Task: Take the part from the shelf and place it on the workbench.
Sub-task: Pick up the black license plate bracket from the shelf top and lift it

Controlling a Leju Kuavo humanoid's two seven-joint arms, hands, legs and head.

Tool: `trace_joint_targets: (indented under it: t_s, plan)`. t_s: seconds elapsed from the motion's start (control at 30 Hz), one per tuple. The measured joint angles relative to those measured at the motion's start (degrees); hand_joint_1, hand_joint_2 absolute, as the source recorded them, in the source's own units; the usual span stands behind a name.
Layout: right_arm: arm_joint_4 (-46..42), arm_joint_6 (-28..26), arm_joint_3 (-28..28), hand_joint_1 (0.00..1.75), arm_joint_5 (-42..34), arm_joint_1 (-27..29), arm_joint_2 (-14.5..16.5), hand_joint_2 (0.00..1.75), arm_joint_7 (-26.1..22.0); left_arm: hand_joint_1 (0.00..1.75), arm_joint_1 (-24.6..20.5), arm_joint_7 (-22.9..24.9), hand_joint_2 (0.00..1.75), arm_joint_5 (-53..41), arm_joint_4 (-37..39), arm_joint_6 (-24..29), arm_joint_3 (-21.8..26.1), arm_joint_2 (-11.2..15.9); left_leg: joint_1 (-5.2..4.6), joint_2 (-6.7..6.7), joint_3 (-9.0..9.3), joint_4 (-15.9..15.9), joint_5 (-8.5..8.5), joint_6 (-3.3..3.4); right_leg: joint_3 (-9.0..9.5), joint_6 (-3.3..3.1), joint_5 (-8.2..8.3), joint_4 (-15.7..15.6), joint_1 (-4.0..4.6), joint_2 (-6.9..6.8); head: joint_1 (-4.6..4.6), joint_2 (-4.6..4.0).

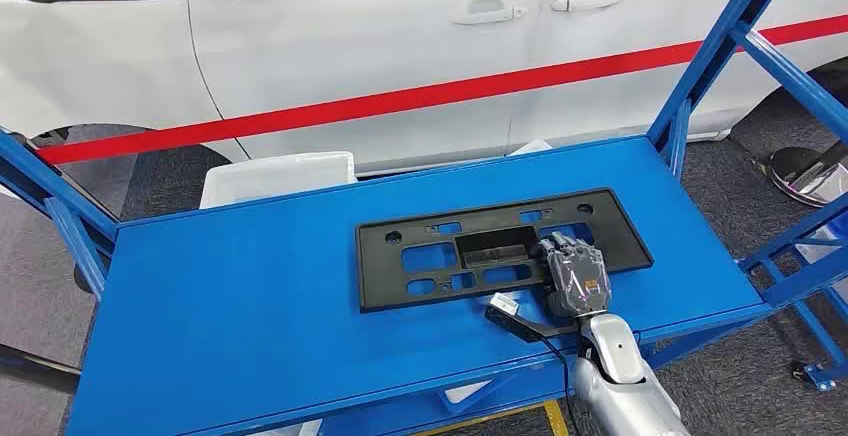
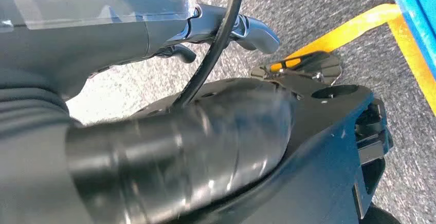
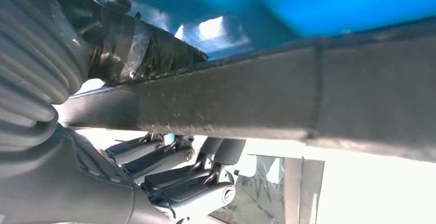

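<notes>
The part (image 1: 495, 248) is a flat black plastic frame with cut-outs, lying on the blue shelf top (image 1: 230, 296) right of centre. My right hand (image 1: 575, 278) lies over its near right edge, back up. In the right wrist view the taped thumb (image 3: 149, 49) presses one face of the part's bar (image 3: 288, 95) and the fingers (image 3: 185, 183) curl against the other face, so the hand grips that edge. My left hand (image 2: 226, 29) hangs low over the grey floor and holds nothing, its fingers stretched out.
A white car (image 1: 400, 26) behind a red belt stands close behind the shelf. Blue frame uprights (image 1: 715, 46) rise at the shelf's right end, and another slants at the left. A white bin (image 1: 275, 176) sits behind the shelf. A yellow floor line (image 2: 355, 23) runs by the shelf foot.
</notes>
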Motion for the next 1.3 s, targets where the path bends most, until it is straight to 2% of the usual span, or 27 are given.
trace_joint_targets:
  t_s: [0.07,0.2,0.33,0.6,0.73,0.8,0.87,0.93,1.0,1.03,1.07,1.1,1.13,1.17,1.2,1.23,1.3]
  plan:
    - [-1.1,0.3,0.1,1.75,0.1,0.7,0.0,1.75,0.1,0.0,0.0,0.4,1.75,0.1,0.0,-0.3,0.1,0.0,0.0,0.0,0.06,-0.1,-0.03,-0.13,0.02,-0.08,-0.05,0.0,0.01,0.02,0.0,0.0]
    - [-4.7,1.8,0.6,1.75,0.2,2.6,-0.1,1.75,0.6,0.0,0.1,1.2,1.75,0.5,0.0,-1.6,0.7,0.0,0.06,0.03,0.27,-0.2,-0.12,-0.97,0.03,-0.32,-0.21,0.2,0.07,0.1,0.0,0.0]
    - [-6.6,2.5,0.7,1.75,-0.3,3.6,-0.8,1.75,0.3,0.0,0.2,0.8,1.75,1.5,0.0,-3.2,1.1,0.0,0.09,0.04,0.32,-0.2,-0.17,-1.45,0.03,-0.36,-0.26,0.2,0.09,0.1,0.0,0.0]
    - [-8.2,3.2,1.0,1.75,-1.4,4.4,-1.7,1.75,-0.6,0.0,0.1,3.3,1.75,1.5,0.0,-2.7,1.4,0.0,0.0,0.05,0.28,-0.2,-0.27,-1.69,0.06,-0.32,-0.29,0.2,-0.02,0.11,0.01,0.0]
    - [-9.9,2.2,1.1,1.75,-1.3,5.6,-2.9,1.75,-0.7,0.0,0.0,2.6,1.75,2.1,0.0,-3.5,1.8,0.9,-0.05,0.04,0.26,-0.2,-0.29,-1.68,0.09,-0.28,-0.31,0.1,-0.07,0.08,0.01,0.0]
    - [-12.3,2.6,1.3,1.75,-1.9,6.4,-4.5,1.75,-1.5,0.0,0.0,4.2,1.75,2.4,0.0,-4.5,2.2,1.7,-0.21,0.01,0.13,0.0,-0.14,-1.36,0.29,0.14,0.08,-0.2,-0.42,0.06,0.0,0.0]
    - [-15.6,3.6,1.4,1.75,-4.0,6.8,-6.9,1.75,-2.9,0.0,-0.3,6.8,1.75,2.4,0.0,-5.0,2.3,2.2,-0.12,0.06,0.66,-1.5,1.06,-0.33,0.54,0.79,0.19,-0.7,-0.59,0.01,0.01,0.0]
    - [-19.4,4.0,0.9,1.75,-6.3,6.9,-9.4,1.75,-4.0,0.0,-0.7,8.6,1.75,2.4,0.0,-4.9,2.4,2.3,0.2,0.3,1.41,-3.8,2.48,0.59,-0.45,1.15,-2.08,1.7,-0.47,0.03,0.05,0.0]
    - [-22.8,4.2,0.3,1.75,-7.5,6.9,-11.1,1.75,-4.5,0.0,-0.7,9.1,1.75,2.5,0.0,-4.7,2.4,2.3,0.35,0.59,1.33,-4.2,2.85,0.72,-3.14,1.62,-5.85,8.1,-0.75,0.08,0.07,0.0]
    - [-24.0,4.3,0.1,1.75,-7.7,7.0,-11.7,1.75,-4.6,0.0,-0.8,9.2,1.75,2.6,0.0,-4.6,2.4,2.3,0.45,0.68,1.1,-3.9,2.79,0.61,-4.45,2.02,-6.99,11.3,-1.02,0.07,0.07,0.0]
    - [-24.9,4.4,0.0,1.75,-7.8,7.2,-12.3,1.75,-4.6,0.0,-0.8,9.3,1.75,2.6,0.0,-4.6,2.4,2.3,0.62,0.71,0.79,-3.4,2.65,0.41,-5.11,2.47,-7.1,13.0,-1.4,0.03,0.06,0.0]
    - [-25.7,4.5,-0.1,1.75,-7.8,7.5,-12.7,1.75,-4.7,0.0,-0.8,9.3,1.75,2.6,0.0,-4.6,2.4,2.3,0.92,0.7,0.39,-2.8,2.42,0.06,-4.77,3.0,-6.12,12.6,-1.85,-0.03,0.05,0.0]
    - [-26.4,4.5,-0.2,1.75,-7.8,7.7,-13.1,1.75,-4.7,0.0,-0.9,9.3,1.75,2.6,0.0,-4.6,2.4,2.2,1.32,0.66,-0.08,-1.9,2.09,-0.43,-3.37,3.64,-4.33,10.0,-2.37,-0.12,0.06,0.0]
    - [-27.1,4.5,-0.2,1.75,-7.8,7.9,-13.4,1.75,-4.8,0.0,-1.0,9.3,1.75,2.7,0.0,-4.6,2.5,2.3,1.68,0.59,-0.65,-0.9,1.67,-1.08,-1.67,4.32,-3.2,6.7,-2.73,-0.11,0.08,0.0]
    - [-27.5,4.5,-0.3,1.75,-7.8,7.9,-13.5,1.75,-4.8,0.0,-1.2,9.3,1.75,2.7,0.0,-4.6,2.5,2.5,1.84,0.46,-1.34,0.2,1.24,-1.76,-0.42,4.71,-2.19,4.4,-2.87,0.08,0.11,0.0]
    - [-28.0,4.5,-0.4,1.75,-7.8,8.0,-13.7,1.75,-4.7,0.0,-1.3,9.3,1.75,2.7,0.0,-4.6,2.5,2.6,1.83,0.29,-1.92,1.2,0.87,-2.38,0.14,4.55,-1.91,3.3,-2.94,0.35,0.12,0.0]
    - [-28.6,4.3,-0.4,1.75,-7.7,8.2,-14.0,1.75,-4.7,0.0,-1.4,9.2,1.75,2.8,0.0,-4.5,2.5,2.8,1.46,-0.08,-2.89,2.6,0.6,-3.12,-0.62,3.09,-2.21,4.3,-2.9,0.85,0.08,0.0]
